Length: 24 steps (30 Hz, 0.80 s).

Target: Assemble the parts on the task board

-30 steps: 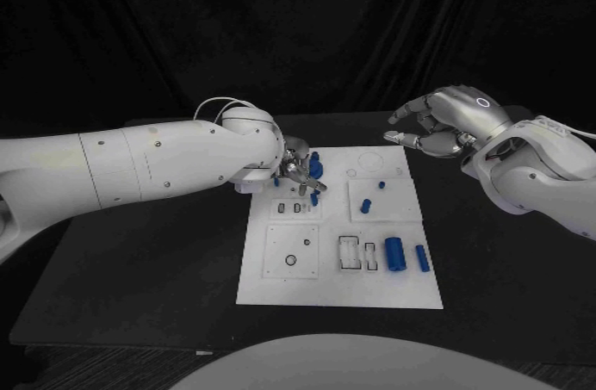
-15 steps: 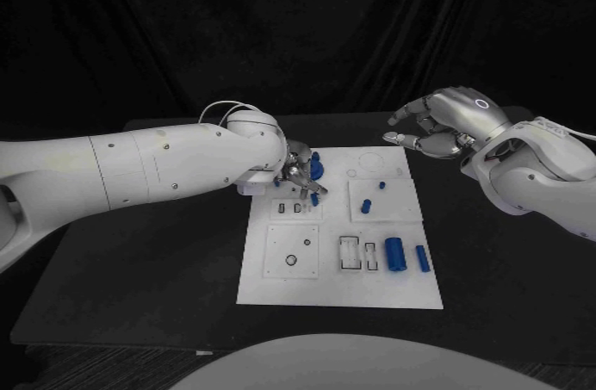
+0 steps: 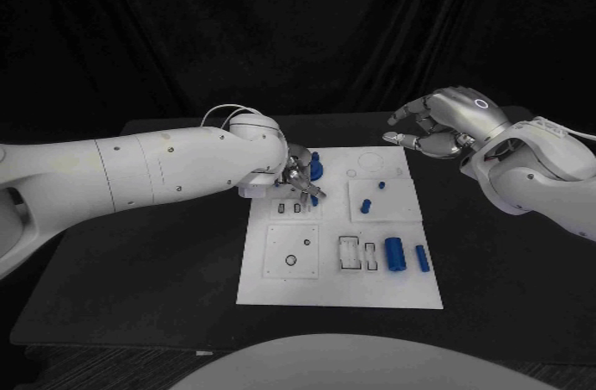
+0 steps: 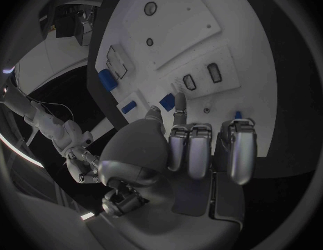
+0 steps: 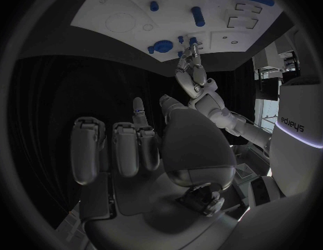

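The left robot hand (image 3: pixel 298 176) works at the far left corner of the task board (image 3: pixel 335 291), fingertips above the white plate. It has a small blue peg (image 3: pixel 313 198) between its open thumb and finger, not yet gripped, the peg's long axis roughly upright, pointing down at the board. In the left wrist view the same peg (image 4: pixel 167 101) sits at the fingertips, just beside two small dark slots (image 4: pixel 202 76) in the board. A larger blue round part (image 3: pixel 315 160) stands just beyond the hand, near the board's far edge.

The right robot hand (image 3: pixel 437 127) hovers off the board's far right corner, above the counter (image 3: pixel 137 261), fingers loosely curled and holding nothing. It is well apart from the peg, so the left hand is clearly the nearer one.

The coming move seems to turn on closing the thumb and finger on the peg. Room is tight on the far side, where the round part stands, and open toward the robot. Other blue pieces, a short cylinder (image 3: pixel 365 205) and a long cylinder (image 3: pixel 394 253), lie well clear to the right.
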### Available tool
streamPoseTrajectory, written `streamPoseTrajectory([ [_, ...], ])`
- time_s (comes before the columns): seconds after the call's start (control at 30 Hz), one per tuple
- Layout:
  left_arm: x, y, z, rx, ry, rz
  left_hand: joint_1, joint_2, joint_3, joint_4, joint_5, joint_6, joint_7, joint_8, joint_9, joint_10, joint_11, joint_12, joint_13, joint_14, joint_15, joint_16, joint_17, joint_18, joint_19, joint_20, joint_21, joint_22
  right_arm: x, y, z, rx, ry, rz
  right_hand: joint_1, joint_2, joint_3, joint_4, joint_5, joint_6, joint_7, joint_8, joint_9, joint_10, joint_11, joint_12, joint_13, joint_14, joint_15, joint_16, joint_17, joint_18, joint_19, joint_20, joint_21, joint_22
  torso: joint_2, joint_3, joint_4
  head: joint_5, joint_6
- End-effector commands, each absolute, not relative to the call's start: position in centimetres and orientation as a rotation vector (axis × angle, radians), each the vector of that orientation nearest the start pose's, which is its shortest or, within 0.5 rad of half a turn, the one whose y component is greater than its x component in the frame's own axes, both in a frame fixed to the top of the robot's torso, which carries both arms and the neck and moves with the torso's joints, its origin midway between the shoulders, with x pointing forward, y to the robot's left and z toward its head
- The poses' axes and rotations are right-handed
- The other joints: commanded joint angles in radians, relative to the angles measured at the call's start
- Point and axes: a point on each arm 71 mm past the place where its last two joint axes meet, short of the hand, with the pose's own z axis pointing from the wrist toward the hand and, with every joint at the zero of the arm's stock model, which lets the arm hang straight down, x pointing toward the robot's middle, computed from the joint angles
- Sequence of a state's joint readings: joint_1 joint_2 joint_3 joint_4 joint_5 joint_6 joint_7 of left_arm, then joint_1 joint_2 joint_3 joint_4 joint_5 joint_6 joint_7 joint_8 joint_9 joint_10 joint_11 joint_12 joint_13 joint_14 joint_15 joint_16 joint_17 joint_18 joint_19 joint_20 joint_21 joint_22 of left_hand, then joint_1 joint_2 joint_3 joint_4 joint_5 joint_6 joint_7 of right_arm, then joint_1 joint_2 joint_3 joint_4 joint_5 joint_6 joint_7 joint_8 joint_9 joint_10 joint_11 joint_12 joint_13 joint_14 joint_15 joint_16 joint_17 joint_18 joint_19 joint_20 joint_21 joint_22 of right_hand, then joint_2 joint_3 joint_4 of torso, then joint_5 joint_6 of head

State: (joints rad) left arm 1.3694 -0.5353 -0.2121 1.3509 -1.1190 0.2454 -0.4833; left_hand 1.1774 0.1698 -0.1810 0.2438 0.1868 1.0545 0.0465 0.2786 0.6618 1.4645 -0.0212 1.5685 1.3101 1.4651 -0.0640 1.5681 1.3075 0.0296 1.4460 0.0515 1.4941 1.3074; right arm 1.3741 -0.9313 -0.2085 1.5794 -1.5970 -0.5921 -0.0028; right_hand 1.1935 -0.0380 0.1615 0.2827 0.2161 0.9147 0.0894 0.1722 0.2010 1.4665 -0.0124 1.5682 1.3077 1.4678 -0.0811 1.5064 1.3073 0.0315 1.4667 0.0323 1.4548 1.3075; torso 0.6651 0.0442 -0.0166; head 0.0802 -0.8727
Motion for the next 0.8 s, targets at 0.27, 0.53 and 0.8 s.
streamPoseTrajectory([
  [0.27, 50.06, 10.77, -21.62, 0.241, 2.378, -0.386, 0.024, -0.003, 0.027, -0.017, 0.014, 0.015, -0.001, -0.021, -0.007, 0.106, 0.000, 0.002, 0.261, 0.106, 0.000, 0.003, 0.263, 0.010, -0.006, -0.001, -0.005, 0.135, 47.53, -22.33, -13.83, -0.348, 1.313, 0.607, 0.011, 0.000, 0.004, 0.000, 0.006, 0.007, 0.001, 0.005, 0.002, 0.104, 0.006, 0.003, 0.263, 0.075, 0.009, -0.003, 0.118, -0.001, 0.048, 0.005, -0.005, 0.223, 0.000, 0.0015, 0.0009, -0.004, 0.000],
  [0.53, 50.10, 10.71, -21.69, 0.241, 2.378, -0.389, 0.043, -0.012, 0.057, -0.040, 0.050, 0.026, -0.004, -0.042, -0.013, 0.106, -0.002, 0.002, 0.261, 0.106, -0.002, 0.003, 0.263, 0.010, -0.005, -0.003, -0.007, 0.137, 47.58, -22.36, -13.89, -0.346, 1.317, 0.604, 0.011, 0.000, 0.004, 0.000, 0.007, 0.008, 0.001, 0.005, 0.002, 0.104, 0.006, 0.003, 0.263, 0.075, 0.009, -0.004, 0.114, 0.000, 0.046, 0.005, -0.009, 0.221, 0.000, 0.0013, 0.0008, -0.003, 0.000],
  [0.8, 50.17, 10.66, -21.63, 0.234, 2.364, -0.405, 0.059, -0.025, 0.096, -0.064, 0.105, 0.038, -0.008, -0.064, -0.015, 0.106, -0.006, 0.002, 0.261, 0.106, -0.004, 0.003, 0.263, 0.010, -0.004, -0.005, -0.009, 0.139, 47.66, -22.37, -13.97, -0.346, 1.325, 0.600, 0.013, 0.001, 0.004, 0.000, 0.008, 0.009, 0.002, 0.005, 0.002, 0.104, 0.007, 0.003, 0.263, 0.074, 0.010, -0.007, 0.109, 0.001, 0.044, 0.006, -0.012, 0.220, 0.000, 0.0018, 0.0009, -0.004, 0.000],
])
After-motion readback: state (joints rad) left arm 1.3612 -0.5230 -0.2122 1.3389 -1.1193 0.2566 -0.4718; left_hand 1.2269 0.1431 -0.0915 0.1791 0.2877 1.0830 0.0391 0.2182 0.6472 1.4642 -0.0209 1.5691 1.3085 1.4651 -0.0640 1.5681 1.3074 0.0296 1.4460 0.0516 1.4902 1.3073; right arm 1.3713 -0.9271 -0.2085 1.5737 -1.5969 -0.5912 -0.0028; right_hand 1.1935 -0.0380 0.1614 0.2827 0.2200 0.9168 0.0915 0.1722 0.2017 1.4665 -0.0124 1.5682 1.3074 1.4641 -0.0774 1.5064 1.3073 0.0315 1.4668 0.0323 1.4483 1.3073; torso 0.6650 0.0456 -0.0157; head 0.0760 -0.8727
